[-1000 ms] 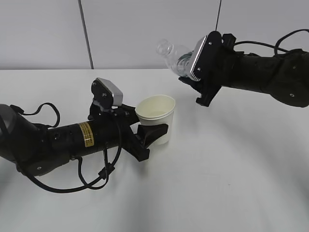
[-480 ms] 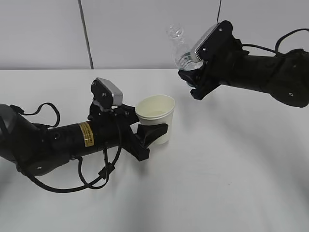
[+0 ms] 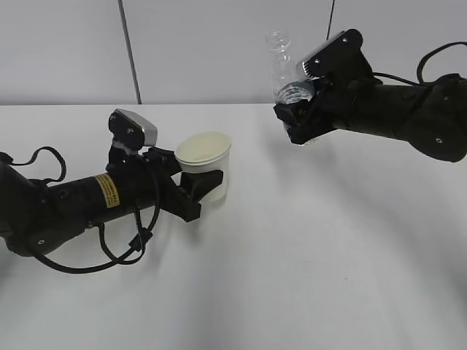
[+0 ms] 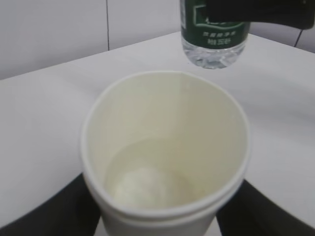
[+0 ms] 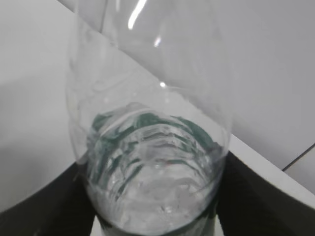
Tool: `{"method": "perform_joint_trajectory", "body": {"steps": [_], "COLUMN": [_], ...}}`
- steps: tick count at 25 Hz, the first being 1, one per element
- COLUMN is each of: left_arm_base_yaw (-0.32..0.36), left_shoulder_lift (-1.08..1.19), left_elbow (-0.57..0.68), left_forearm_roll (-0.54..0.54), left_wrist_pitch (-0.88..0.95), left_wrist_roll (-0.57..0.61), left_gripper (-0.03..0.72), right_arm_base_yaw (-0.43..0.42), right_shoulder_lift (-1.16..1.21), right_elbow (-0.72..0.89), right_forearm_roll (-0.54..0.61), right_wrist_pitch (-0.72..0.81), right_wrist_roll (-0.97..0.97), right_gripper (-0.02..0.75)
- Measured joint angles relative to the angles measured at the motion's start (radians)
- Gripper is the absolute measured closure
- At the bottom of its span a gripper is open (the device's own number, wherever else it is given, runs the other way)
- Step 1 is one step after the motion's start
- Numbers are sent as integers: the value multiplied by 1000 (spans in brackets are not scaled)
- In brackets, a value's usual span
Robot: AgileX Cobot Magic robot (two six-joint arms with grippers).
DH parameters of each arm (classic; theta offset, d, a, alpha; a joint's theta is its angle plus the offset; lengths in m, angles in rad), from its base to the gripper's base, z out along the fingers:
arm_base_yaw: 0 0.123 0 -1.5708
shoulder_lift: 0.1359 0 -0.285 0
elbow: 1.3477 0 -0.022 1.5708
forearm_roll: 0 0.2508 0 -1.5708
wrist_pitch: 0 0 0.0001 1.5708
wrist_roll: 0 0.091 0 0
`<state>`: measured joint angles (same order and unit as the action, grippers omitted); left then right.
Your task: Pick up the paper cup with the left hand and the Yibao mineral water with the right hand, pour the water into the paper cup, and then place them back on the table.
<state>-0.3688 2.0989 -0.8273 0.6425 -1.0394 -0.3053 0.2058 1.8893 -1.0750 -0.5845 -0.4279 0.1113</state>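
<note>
1. Since a second ago, the Yibao mineral water (image 3: 286, 76) has swung from lying tilted, neck toward the left, to nearly upright, and the left hand (image 3: 206, 184) has carried the paper cup (image 3: 206, 165) leftward across the table (image 3: 306, 248).
2. Now the bottle's long axis runs close to vertical in the exterior view, open neck up and leaning slightly left, base down.
3. Right hand (image 3: 298, 120) is clamped around the bottle's lower, green-labelled part, holding it in the air above the table, up and to the right of the cup.
4. From the right wrist view, the water (image 5: 152, 196) sits pooled in the bottom of the bottle, with the clear upper body above it empty.
5. Left hand grips the cup, black fingers (image 4: 54, 209) on both sides of its wall.
6. Cup stands upright, mouth up; whether its base touches the table cannot be told.
7. Left wrist view shows liquid low in the cup, and the bottle's base hanging beyond the far rim.
</note>
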Motion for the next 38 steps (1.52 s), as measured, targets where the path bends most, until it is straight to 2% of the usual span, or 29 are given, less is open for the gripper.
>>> {"method": "perform_joint_trajectory", "body": {"steps": [15,34,38], "left_arm_base_yaw": [145,291,305], "left_shoulder_lift": [0,0,0], "left_elbow": [0,0,0], "left_forearm_roll": [-1,-53,-57], "left_wrist_pitch": [12,47,86], "left_wrist_roll": [10,66,72], "left_gripper": [265,265,265], "right_arm_base_yaw": [0,0,0], "right_shoulder_lift": [0,0,0], "right_elbow": [4,43,43], "right_forearm_roll": [3,5,5], "right_wrist_pitch": [0,-29,-46], "right_wrist_roll": [202,218,218], "right_gripper": [249,250,250]}}
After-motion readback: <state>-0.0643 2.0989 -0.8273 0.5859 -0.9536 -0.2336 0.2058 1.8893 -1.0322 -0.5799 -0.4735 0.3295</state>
